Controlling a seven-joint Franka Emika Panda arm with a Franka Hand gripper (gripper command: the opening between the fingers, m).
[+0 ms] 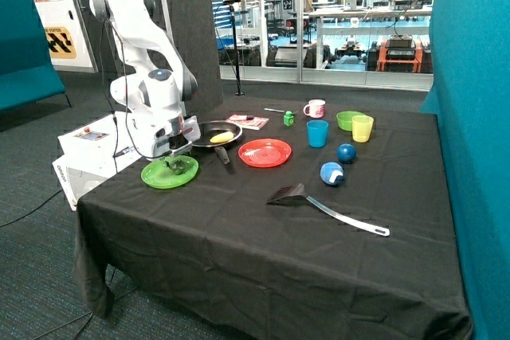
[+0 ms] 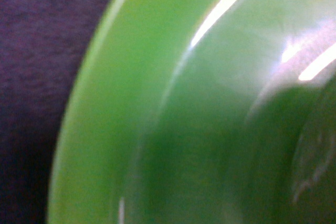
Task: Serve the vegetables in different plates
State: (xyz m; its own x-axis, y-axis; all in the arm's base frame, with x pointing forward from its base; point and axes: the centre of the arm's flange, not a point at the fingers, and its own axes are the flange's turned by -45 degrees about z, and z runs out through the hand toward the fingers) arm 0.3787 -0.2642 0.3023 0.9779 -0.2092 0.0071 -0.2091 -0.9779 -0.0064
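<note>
The bright green plate (image 1: 155,177) lies at the table corner nearest the arm's base. My gripper (image 1: 177,157) is down low over it. The dark green roundish vegetable (image 1: 177,168) sits on that plate right under the gripper; I cannot tell whether it is held. The wrist view is filled by the green plate (image 2: 157,103) seen very close over the black cloth (image 2: 31,77). The pale yellow oblong vegetable (image 1: 221,137) lies in the black frying pan (image 1: 204,128). The red-orange plate (image 1: 264,154) next to the pan holds nothing.
A black spatula (image 1: 291,194) lies nearer the front. Two blue balls (image 1: 346,153) (image 1: 331,173), a blue cup (image 1: 317,133), a yellow cup (image 1: 362,128), a green bowl (image 1: 346,119), a mug (image 1: 315,108) and a small green cube (image 1: 288,119) stand beyond the red plate.
</note>
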